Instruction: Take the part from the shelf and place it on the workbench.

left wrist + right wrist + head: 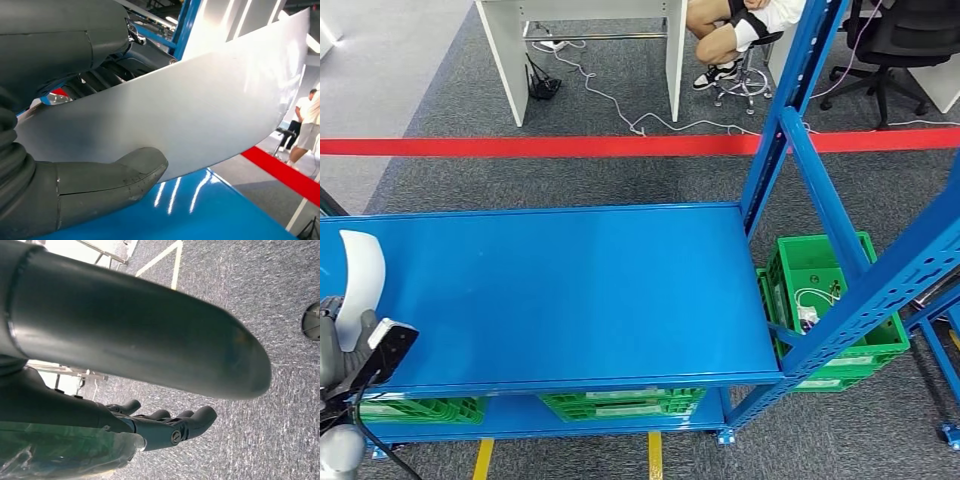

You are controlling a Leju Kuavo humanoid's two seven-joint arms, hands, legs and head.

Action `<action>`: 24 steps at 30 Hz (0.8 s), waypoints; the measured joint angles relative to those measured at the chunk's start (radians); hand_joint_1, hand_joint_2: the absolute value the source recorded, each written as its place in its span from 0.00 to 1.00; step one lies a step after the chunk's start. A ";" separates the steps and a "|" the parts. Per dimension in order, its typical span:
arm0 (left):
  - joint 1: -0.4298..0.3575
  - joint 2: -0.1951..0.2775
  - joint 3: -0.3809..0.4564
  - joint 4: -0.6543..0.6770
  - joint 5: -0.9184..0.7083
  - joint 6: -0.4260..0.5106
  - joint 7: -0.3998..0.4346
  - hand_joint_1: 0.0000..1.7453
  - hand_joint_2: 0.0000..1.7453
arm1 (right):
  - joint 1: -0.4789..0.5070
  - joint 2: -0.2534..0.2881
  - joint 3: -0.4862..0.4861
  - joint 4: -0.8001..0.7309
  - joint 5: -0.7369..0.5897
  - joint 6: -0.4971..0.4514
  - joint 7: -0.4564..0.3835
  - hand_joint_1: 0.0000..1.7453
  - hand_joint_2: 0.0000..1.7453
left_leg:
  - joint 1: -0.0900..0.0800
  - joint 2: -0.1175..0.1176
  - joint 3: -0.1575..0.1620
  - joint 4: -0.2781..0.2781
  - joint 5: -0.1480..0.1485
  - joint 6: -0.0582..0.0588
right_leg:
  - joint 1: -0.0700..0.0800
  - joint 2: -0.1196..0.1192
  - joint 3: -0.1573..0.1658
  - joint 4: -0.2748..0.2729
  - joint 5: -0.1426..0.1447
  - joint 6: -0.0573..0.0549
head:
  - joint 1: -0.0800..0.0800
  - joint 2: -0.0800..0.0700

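Left robot hand (81, 150) grasping white curved part (196, 105) above blue worktop (569, 295); right robot hand (166, 425) released, hanging. Risk: smooth glossy part slipping from thumb pinch.

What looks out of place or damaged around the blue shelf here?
Little stands out. Stacked green plastic crates sit on the carpet beside the blue metal shelf, unlike those underneath it, the top one holding loose wires. The curved white part in the left hand looks undamaged.

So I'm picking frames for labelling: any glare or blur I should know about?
Left wrist view: bright streaks of glare on the white part and on the blue shelf. Right wrist view: the thumb is close and soft, the carpet streaky. Head view: evenly lit, sharp.
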 joint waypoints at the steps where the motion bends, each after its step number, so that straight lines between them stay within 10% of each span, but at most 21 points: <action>1: 0.002 -0.004 0.001 -0.007 0.000 0.000 0.000 1.00 1.00 | 0.000 0.000 0.000 0.000 0.000 0.000 0.000 0.00 0.00 | 0.000 0.000 0.000 0.000 0.000 0.000 | 0.000 0.000 0.000 0.000 0.000 0.000 | 0.000 0.000; 12: 0.010 -0.024 0.011 -0.038 0.005 0.004 -0.006 1.00 1.00 | 0.001 0.000 0.000 0.000 0.001 -0.001 -0.001 0.00 0.00 | 0.000 0.000 -0.001 0.000 0.000 0.000 | 0.000 0.000 0.000 0.000 0.000 0.000 | 0.000 0.000; 24: 0.076 -0.085 -0.094 -0.355 0.342 0.124 -0.275 1.00 1.00 | 0.005 0.013 -0.001 0.000 0.021 -0.011 -0.027 0.00 0.00 | 0.001 0.000 -0.002 0.000 -0.001 0.001 | 0.000 0.001 -0.001 -0.001 0.000 0.000 | 0.000 0.000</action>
